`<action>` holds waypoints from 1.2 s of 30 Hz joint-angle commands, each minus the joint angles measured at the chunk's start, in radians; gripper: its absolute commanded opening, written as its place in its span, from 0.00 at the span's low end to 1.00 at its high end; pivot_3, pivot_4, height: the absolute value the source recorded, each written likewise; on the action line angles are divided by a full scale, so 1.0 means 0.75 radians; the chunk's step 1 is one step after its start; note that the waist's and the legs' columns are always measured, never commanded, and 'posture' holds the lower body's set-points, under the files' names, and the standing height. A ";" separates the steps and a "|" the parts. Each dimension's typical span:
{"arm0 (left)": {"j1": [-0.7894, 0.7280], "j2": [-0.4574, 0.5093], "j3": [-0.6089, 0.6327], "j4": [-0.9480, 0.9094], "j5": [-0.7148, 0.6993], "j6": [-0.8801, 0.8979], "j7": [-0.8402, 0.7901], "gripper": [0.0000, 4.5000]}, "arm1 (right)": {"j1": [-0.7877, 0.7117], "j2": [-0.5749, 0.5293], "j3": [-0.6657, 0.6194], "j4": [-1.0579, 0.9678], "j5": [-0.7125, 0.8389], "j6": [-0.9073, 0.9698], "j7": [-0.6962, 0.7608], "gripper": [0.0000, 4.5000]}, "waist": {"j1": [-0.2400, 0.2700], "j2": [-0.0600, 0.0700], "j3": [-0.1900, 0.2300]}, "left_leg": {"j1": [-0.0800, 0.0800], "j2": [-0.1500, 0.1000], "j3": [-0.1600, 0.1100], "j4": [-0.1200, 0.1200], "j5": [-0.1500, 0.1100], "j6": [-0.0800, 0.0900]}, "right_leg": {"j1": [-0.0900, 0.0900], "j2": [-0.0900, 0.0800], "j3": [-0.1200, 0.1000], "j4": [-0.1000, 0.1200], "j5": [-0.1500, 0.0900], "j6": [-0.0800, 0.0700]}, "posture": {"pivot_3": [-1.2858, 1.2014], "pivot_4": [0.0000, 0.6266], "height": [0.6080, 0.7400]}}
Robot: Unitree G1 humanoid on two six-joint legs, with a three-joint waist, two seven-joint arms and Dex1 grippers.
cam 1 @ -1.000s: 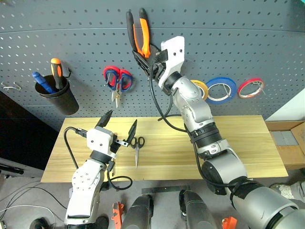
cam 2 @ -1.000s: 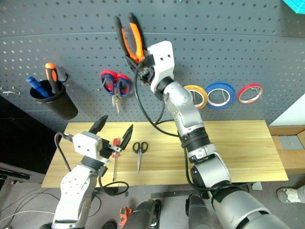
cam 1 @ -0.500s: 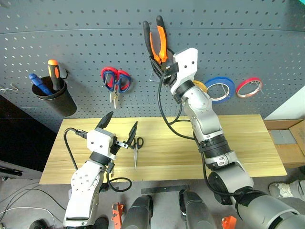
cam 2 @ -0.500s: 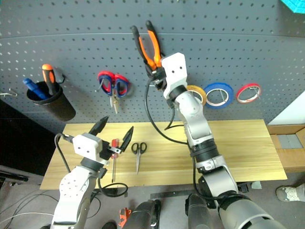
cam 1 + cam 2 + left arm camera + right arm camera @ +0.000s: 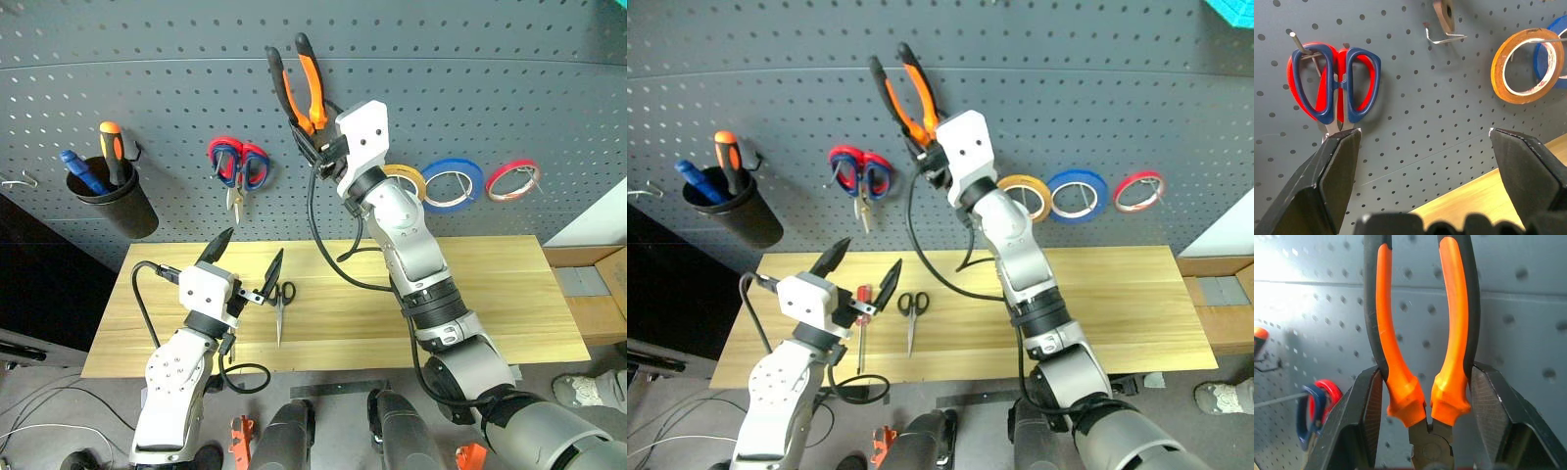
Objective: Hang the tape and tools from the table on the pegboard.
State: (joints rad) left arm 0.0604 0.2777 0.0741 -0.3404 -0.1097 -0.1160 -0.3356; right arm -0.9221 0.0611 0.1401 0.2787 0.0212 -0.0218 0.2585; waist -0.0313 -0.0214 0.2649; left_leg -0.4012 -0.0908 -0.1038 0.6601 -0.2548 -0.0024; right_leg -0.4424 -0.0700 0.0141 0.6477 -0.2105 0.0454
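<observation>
The large dark grey perforated pegboard [image 5: 490, 69] covers the wall behind the bench. Below it stands the long light wooden table [image 5: 490, 304] with visible plank grain.

On the pegboard hangs a black cup [image 5: 122, 206] holding an orange-handled and a blue-handled tool. To the right of it hang the red-and-blue-handled scissors [image 5: 238, 164] from a metal hook. Further right, three tape rings hang in a row: the thin yellow-tan tape ring [image 5: 1027, 196], partly behind the right arm, then the blue tape ring [image 5: 454, 183], then the red tape ring [image 5: 515, 179].

The right gripper [image 5: 318, 147] is raised in front of the pegboard, between the hung scissors and the tape row. Its black fingers [image 5: 1496, 411] are clamped on the orange-and-black-handled pliers [image 5: 299, 83] near the pivot, handles pointing up and spread against the board.

The left gripper [image 5: 247, 262] is above the left part of the table, fingers spread wide with nothing between them.

On the table lie the black-handled steel scissors [image 5: 911, 315], blades pointing toward the near edge, just beside the left gripper. The slim red-handled screwdriver [image 5: 862, 318] lies left of them, partly hidden by that gripper.
</observation>
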 commanded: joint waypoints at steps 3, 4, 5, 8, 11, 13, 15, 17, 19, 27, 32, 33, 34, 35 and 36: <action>-0.004 0.011 0.014 -0.041 0.010 -0.013 0.013 1.00 | -0.006 0.013 0.029 -0.033 -0.046 -0.054 -0.020 0.47 | 0.001 0.000 0.000 | 0.000 0.000 0.000 0.000 0.000 0.000 | 0.000 0.000 0.000 0.000 0.000 0.000 | 0.53 0.35 1.00; -0.005 0.011 0.015 -0.040 0.012 -0.014 0.015 1.00 | 0.001 0.011 0.029 -0.029 -0.050 -0.058 -0.022 0.47 | 0.001 0.000 0.000 | 0.000 0.000 0.000 0.000 0.000 0.000 | 0.000 0.000 0.000 0.000 0.000 0.000 | 0.53 0.35 1.00; -0.005 0.011 0.015 -0.039 0.013 -0.014 0.017 1.00 | 0.007 0.011 0.029 -0.023 -0.055 -0.065 -0.024 0.47 | 0.001 0.000 0.000 | 0.000 0.000 0.000 0.000 0.000 0.000 | 0.000 0.000 0.000 0.000 0.000 0.000 | 0.53 0.35 1.00; -0.003 0.010 0.015 -0.037 0.017 -0.014 0.022 1.00 | 0.020 0.006 0.028 0.015 -0.075 -0.097 -0.039 0.47 | 0.001 0.000 0.000 | 0.000 0.000 0.000 0.000 0.000 0.000 | 0.000 0.000 0.000 0.000 0.000 0.000 | 0.53 0.35 1.00; 0.001 0.009 0.011 -0.043 0.020 -0.010 0.026 1.00 | 0.024 0.007 0.026 0.044 -0.097 -0.139 -0.071 0.47 | 0.001 0.000 0.000 | 0.000 0.000 0.000 0.000 0.000 0.000 | 0.000 0.000 0.000 0.000 0.000 0.000 | 0.53 0.35 1.00; 0.000 0.011 0.012 -0.045 0.020 -0.007 0.028 1.00 | 0.025 0.015 0.017 0.055 -0.112 -0.165 -0.108 0.47 | 0.002 0.000 0.000 | 0.000 0.000 0.000 0.000 0.000 0.000 | 0.000 0.000 0.000 0.000 0.000 0.000 | 0.53 0.35 1.00; -0.002 0.014 0.012 -0.045 0.021 -0.005 0.027 1.00 | 0.025 0.023 0.015 0.065 -0.117 -0.180 -0.128 0.47 | 0.002 0.000 0.000 | 0.000 0.000 0.000 0.000 0.000 0.000 | 0.000 0.000 0.000 0.000 0.000 0.000 | 0.53 0.35 1.00; -0.001 0.015 0.013 -0.046 0.021 -0.005 0.027 1.00 | 0.026 0.025 0.023 0.080 -0.119 -0.193 -0.133 0.47 | 0.001 0.000 0.000 | 0.000 0.000 0.000 0.000 0.000 0.000 | 0.000 0.000 0.000 0.000 0.000 0.000 | 0.53 0.35 1.00; 0.004 0.017 0.014 -0.050 0.021 -0.007 0.025 1.00 | 0.030 0.025 0.031 0.093 -0.126 -0.202 -0.136 0.47 | 0.001 0.000 0.000 | 0.000 0.000 0.000 0.000 0.000 0.000 | 0.000 0.000 0.000 0.000 0.000 0.000 | 0.53 0.35 1.00; 0.015 0.031 0.019 -0.052 0.015 -0.003 0.018 1.00 | 0.047 0.027 0.059 0.160 -0.156 -0.192 -0.118 0.47 | 0.001 0.000 0.000 | 0.000 0.000 0.000 0.000 0.000 0.000 | 0.000 0.000 0.000 0.000 0.000 0.000 | 0.54 0.35 1.00; 0.021 0.027 0.011 -0.055 0.023 0.005 0.024 1.00 | 0.046 0.041 0.013 0.159 -0.110 -0.146 -0.128 0.68 | 0.001 0.000 0.000 | 0.000 0.000 0.000 0.000 0.000 0.000 | 0.000 0.000 0.000 0.000 0.000 0.000 | 0.54 0.36 1.00; 0.020 0.024 0.007 -0.054 0.026 0.007 0.027 1.00 | 0.043 0.041 0.005 0.162 -0.105 -0.141 -0.131 0.75 | 0.001 0.000 0.000 | 0.000 0.000 0.000 0.000 0.000 0.000 | 0.000 0.000 0.000 0.000 0.000 0.000 | 0.54 0.36 1.00; 0.020 0.024 0.005 -0.054 0.027 0.009 0.027 1.00 | 0.041 0.042 0.001 0.160 -0.104 -0.136 -0.132 0.83 | 0.002 0.000 0.000 | 0.000 0.000 0.000 0.000 0.000 0.000 | 0.000 0.000 0.000 0.000 0.000 0.000 | 0.54 0.36 1.00; 0.019 0.024 0.003 -0.054 0.027 0.012 0.026 1.00 | 0.039 0.045 -0.007 0.155 -0.094 -0.127 -0.130 0.90 | 0.002 0.000 0.000 | 0.000 0.000 0.000 0.000 0.000 0.000 | 0.000 0.000 0.000 0.000 0.000 0.000 | 0.54 0.36 1.00; 0.018 0.025 0.001 -0.053 0.026 0.017 0.024 1.00 | 0.038 0.047 -0.013 0.148 -0.086 -0.117 -0.129 0.97 | 0.003 0.000 0.000 | 0.000 0.000 0.000 0.000 0.000 0.000 | 0.001 0.000 0.000 0.000 0.000 0.000 | 0.54 0.36 1.00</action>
State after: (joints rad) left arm 0.0692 0.2922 0.0763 -0.3407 -0.0930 -0.0961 -0.3178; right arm -0.8776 0.0877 0.1485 0.4277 -0.0593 -0.1120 0.1679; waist -0.0292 -0.0215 0.2648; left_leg -0.4009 -0.0910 -0.1040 0.6604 -0.2547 -0.0025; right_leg -0.4420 -0.0698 0.0140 0.6479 -0.2105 0.0454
